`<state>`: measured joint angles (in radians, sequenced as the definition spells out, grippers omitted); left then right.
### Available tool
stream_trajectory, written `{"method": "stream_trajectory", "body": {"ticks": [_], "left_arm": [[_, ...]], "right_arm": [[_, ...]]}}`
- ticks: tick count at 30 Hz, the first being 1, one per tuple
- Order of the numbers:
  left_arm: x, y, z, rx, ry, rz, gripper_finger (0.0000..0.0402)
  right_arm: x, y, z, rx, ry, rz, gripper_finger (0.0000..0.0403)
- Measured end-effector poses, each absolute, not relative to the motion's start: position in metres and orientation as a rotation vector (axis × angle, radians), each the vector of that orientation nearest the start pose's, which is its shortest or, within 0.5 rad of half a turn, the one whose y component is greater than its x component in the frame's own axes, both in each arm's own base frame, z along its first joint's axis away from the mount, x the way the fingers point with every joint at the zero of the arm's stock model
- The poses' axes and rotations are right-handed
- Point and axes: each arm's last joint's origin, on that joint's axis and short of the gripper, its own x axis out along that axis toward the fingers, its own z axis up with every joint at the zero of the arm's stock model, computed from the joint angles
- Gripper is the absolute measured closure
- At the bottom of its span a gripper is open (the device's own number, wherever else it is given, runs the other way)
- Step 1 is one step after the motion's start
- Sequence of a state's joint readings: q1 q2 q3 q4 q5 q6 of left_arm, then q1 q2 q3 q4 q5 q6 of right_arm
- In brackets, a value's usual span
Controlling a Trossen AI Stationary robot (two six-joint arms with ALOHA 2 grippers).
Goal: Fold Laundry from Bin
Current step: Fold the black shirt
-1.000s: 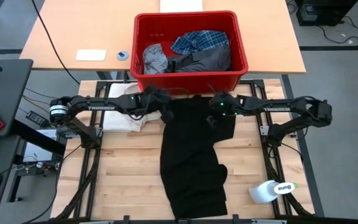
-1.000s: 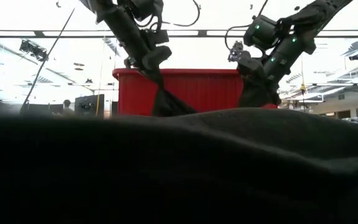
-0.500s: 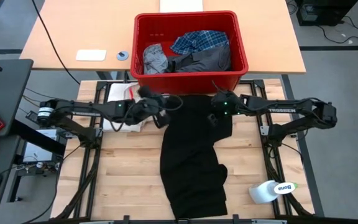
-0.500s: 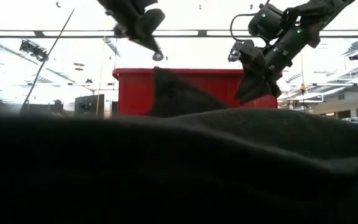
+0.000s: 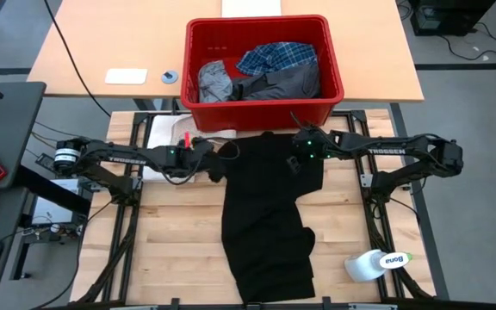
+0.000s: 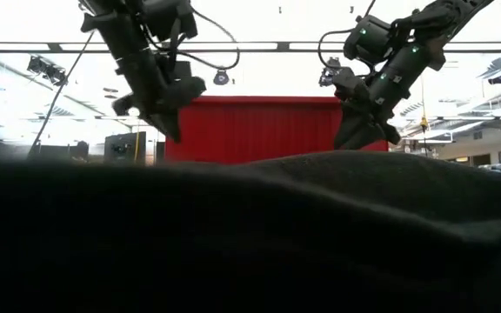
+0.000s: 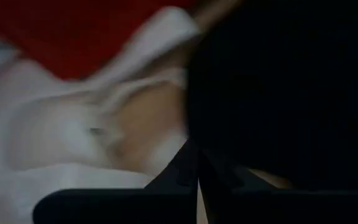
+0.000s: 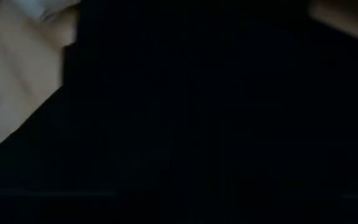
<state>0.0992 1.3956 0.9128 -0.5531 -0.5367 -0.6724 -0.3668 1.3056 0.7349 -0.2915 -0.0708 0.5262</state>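
Observation:
The large black garment point(image 5: 269, 215) lies spread lengthwise on the wooden table, and it fills the foreground of the low view point(image 6: 250, 235). My right gripper point(image 5: 297, 164) point(image 6: 359, 135) is part open above the garment's far right part. My left gripper point(image 5: 220, 165) point(image 6: 170, 126) point(image 7: 197, 180) hangs shut just off the garment's far left corner, over a cream-white cloth point(image 5: 172, 164), and holds nothing. The red bin point(image 5: 330, 108) stands past the far edge with a light grey garment point(image 5: 215, 82), a dark grey one point(image 5: 287, 83) and a plaid shirt point(image 5: 278, 56) inside. My right gripper is over the black garment near its far right corner point(image 5: 306, 172), coming from above at a slant toward the table's near side. The gripper itself hides the exact place, and its wrist view is filled with dark cloth. The garment lies on the table.
A white bottle point(image 5: 377, 263) lies at the near right corner. The far table carries a flat white item point(image 5: 126, 76) and a small round thing point(image 5: 170, 77). Bare wood shows on either side of the garment's near half.
My left gripper has let go of the black garment's far left corner, which has dropped from its raised peak onto the table. The gripper has gone down and toward the table's left edge, rolling its wrist. My right gripper has stayed part open above the garment.

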Motion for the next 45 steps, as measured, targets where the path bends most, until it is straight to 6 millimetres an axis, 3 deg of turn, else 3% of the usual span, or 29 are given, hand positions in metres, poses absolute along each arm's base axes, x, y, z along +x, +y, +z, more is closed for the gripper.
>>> {"method": "stream_trajectory", "body": {"ticks": [5, 11, 18, 22, 25, 28, 33, 40, 45], "left_arm": [[0.285, 0.035, 0.230, -0.441, 0.717, 0.497, 0.0385], [0.302, 0.005, 0.243, -0.453, 0.613, 0.033, 0.0385], [0.307, -0.035, 0.242, -0.365, 0.572, -0.035, 0.0384], [0.307, -0.039, 0.242, -0.366, 0.556, 0.005, 0.0384], [0.308, -0.038, 0.244, -0.499, 0.536, 0.048, 0.0384], [0.309, -0.040, 0.248, -0.640, 0.500, 0.069, 0.0384], [0.308, -0.048, 0.249, -0.644, 0.502, 0.051, 0.0384], [0.305, -0.064, 0.249, -0.652, 0.529, -0.014, 0.0384], [0.300, -0.083, 0.249, -0.638, 0.552, -0.077, 0.0384]], "right_arm": [[0.244, -0.075, 0.210, 0.641, 0.773, -0.324, 0.0263], [0.254, -0.035, 0.212, 0.565, 0.822, -0.045, 0.0263], [0.251, 0.034, 0.210, 0.544, 0.941, 0.176, 0.0264], [0.244, 0.070, 0.209, 0.517, 0.975, 0.168, 0.0265], [0.233, 0.088, 0.205, 0.576, 1.052, 0.098, 0.0265], [0.221, 0.093, 0.198, 0.702, 1.171, -0.072, 0.0265], [0.212, 0.101, 0.184, 0.757, 1.263, -0.283, 0.0265], [0.219, 0.113, 0.154, 0.809, 1.339, -0.439, 0.0265], [0.217, 0.119, 0.147, 0.792, 1.311, -0.508, 0.0265]]}}
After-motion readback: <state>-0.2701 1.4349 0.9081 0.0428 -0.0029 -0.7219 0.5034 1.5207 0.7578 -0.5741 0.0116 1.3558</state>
